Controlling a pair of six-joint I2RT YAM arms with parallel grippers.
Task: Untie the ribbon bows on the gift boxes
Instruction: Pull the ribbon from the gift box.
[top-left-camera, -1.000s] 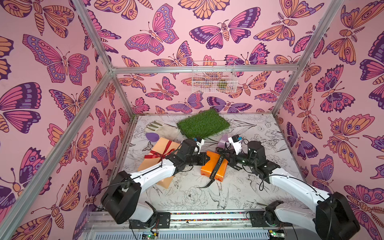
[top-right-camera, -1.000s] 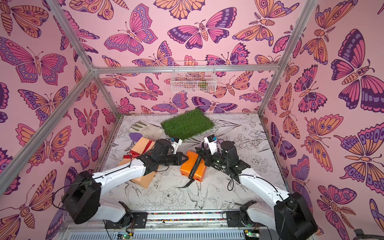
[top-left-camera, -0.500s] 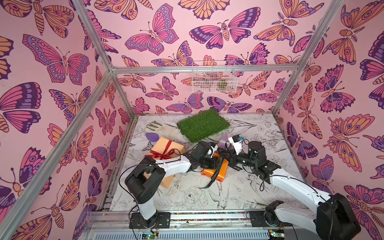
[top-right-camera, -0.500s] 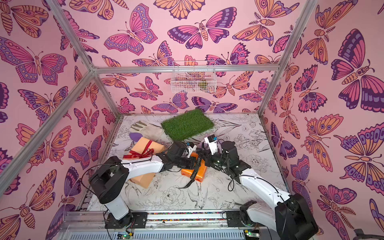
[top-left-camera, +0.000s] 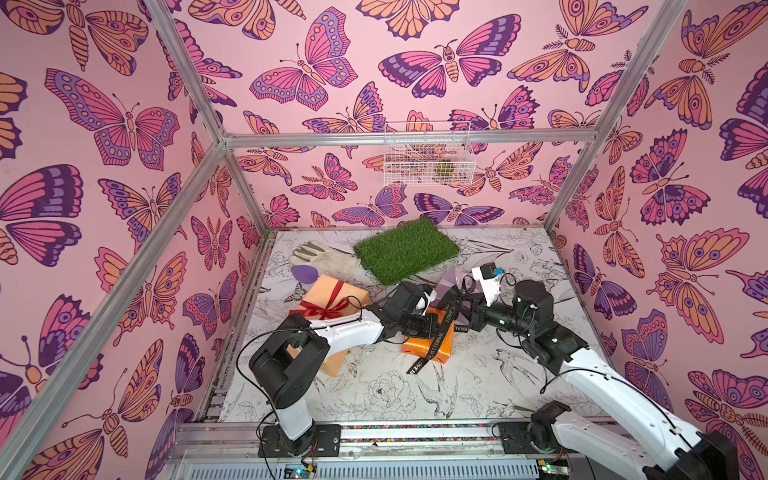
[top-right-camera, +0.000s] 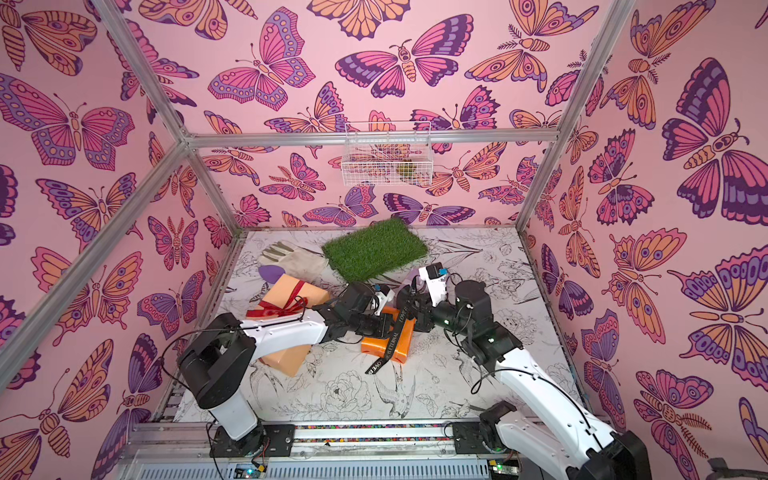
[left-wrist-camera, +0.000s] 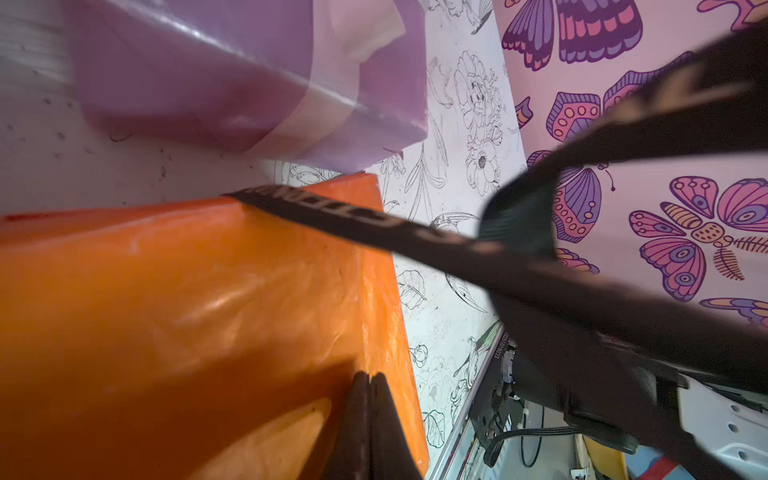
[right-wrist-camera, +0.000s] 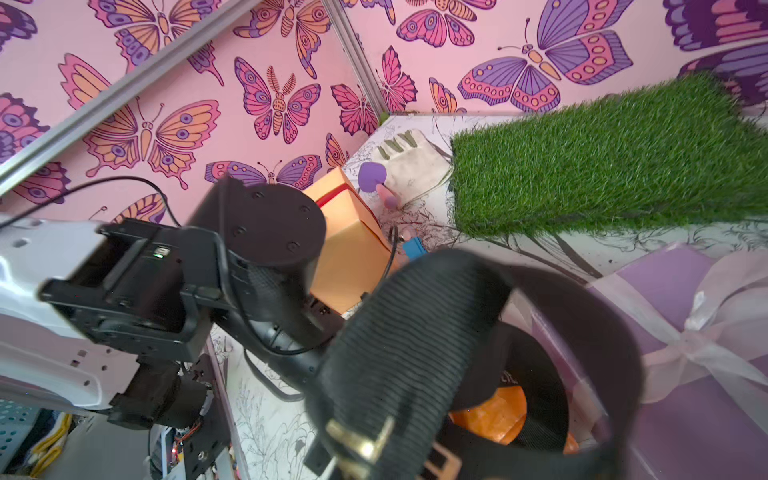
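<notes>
Quick count from my end: three gift boxes and three ribbons, one ribbon each.

The peach-tan box sat toward the left side of the surface, with the red ribbon tied in a bow on top. The orange box was in the middle, and the lilac box was just behind it, wearing the pale ribbon knotted across its top. The black ribbon ran over the orange box. One lettered tail trailed off the near edge onto the surface, and the other end rose up off the box.

Extras, one of each: a green turf mat, a work glove, a small purple thing next to the glove, and a wire basket on the back wall.

Both arms reached low toward the middle, nearly nose to nose over the orange box. The left gripper had its fingers pressed together, tips resting on the box's top face. The right gripper hung just above the far corner, pinched tight on the raised end of the black ribbon, which curled in loose loops around it.
</notes>
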